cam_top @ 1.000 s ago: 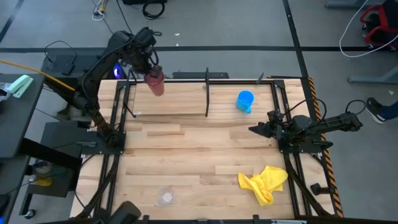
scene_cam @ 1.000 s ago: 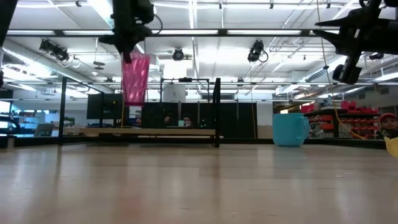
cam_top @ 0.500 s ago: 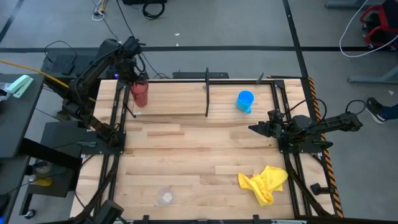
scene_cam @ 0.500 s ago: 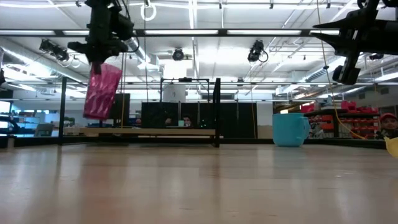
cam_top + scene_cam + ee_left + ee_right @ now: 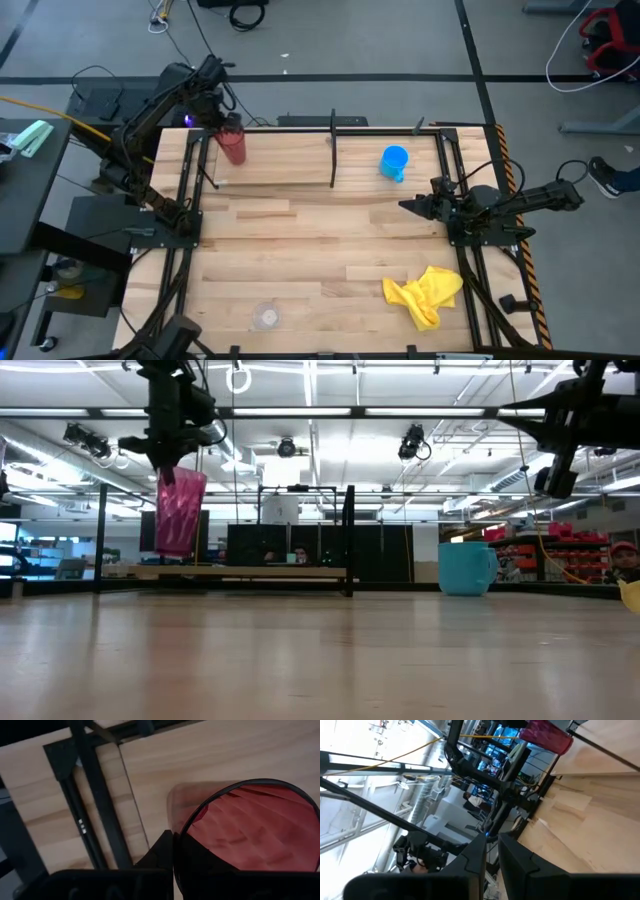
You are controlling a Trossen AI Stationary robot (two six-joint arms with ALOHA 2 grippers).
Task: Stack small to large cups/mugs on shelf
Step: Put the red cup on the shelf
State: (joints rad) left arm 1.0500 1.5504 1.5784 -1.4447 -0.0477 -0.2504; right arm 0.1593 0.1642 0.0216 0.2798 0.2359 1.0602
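Both arms were built of dark, near-black jointed segments, each ending in a two-finger gripper. The left gripper (image 5: 222,108) and the right gripper (image 5: 408,208) were fitted with tapering black fingers (image 5: 517,859). Thin dark cables were seen looped along the left arm's links.

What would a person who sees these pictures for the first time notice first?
The eye goes first to the red tumbler, which the left end effector holds in the air above the left end of the black rack. Next comes the blue cup standing on the table to the right of the rack, and the yellow cloth near the front right corner.
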